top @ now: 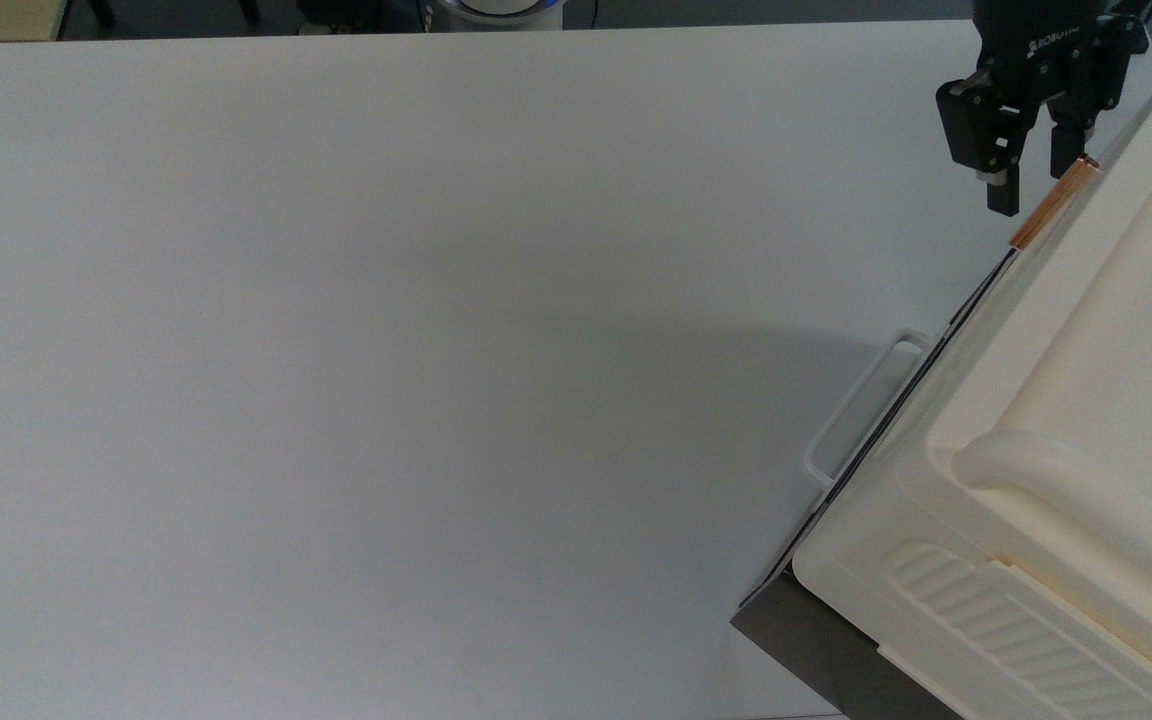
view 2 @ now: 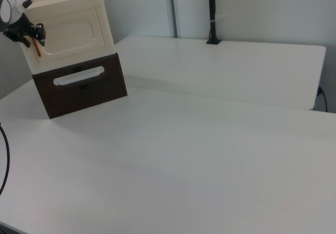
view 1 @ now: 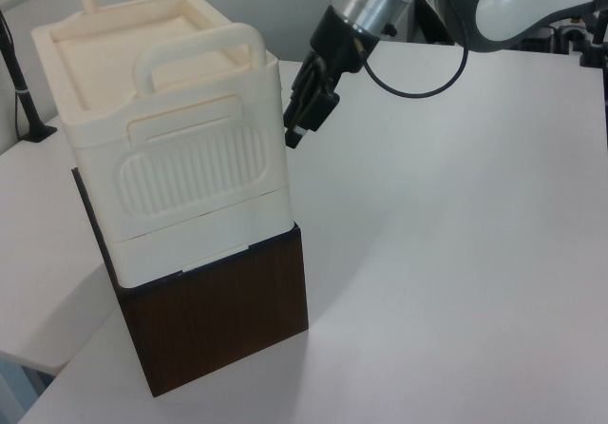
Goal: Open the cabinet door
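Note:
The cabinet door (view 2: 72, 30) is a cream-white panel with a recessed inset, lying flush on the front of the cream cabinet (view 1: 171, 148). Its copper-orange bar handle (top: 1049, 204) sits at the door's end, on the right view's left (view 2: 38, 48). My black gripper (top: 1034, 182) is open at the handle's upper end, with one finger on each side of the bar in the top view. It hovers at the cabinet's front corner in the left view (view 1: 300, 127) and at the door's edge in the right view (view 2: 31, 33).
The cream cabinet stands on a dark brown drawer box (view 1: 223, 315) with a white loop handle (top: 861, 408). It has a ribbed side panel (view 1: 195, 172) and top carrying handles. The white table (top: 386, 350) stretches to the top view's left. A black pole (view 2: 211, 13) stands behind.

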{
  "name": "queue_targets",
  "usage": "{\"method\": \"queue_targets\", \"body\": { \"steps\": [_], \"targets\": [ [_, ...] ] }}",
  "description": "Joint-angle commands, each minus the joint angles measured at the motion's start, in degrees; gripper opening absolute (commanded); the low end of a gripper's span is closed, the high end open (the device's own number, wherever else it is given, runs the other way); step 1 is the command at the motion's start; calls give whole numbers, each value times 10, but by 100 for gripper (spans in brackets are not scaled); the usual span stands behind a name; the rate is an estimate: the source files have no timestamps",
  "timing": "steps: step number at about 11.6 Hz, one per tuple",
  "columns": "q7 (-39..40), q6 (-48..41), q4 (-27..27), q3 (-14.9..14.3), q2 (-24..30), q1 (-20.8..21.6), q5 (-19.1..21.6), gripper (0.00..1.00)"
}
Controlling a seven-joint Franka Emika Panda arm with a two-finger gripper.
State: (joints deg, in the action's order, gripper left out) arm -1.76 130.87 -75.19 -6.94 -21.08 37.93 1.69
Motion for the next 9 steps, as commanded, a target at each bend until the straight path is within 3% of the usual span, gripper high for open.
{"method": "queue_targets", "body": {
  "steps": [1, 2, 6, 9],
  "targets": [
    [-22, 44, 36, -32, -30, 15, -14, 47],
    [-23, 44, 40, -34, -33, 19, -14, 37],
    [-68, 42, 39, -36, -32, 30, -19, 16],
    [-70, 33, 32, -35, -25, 41, -35, 9]
  ]
}}
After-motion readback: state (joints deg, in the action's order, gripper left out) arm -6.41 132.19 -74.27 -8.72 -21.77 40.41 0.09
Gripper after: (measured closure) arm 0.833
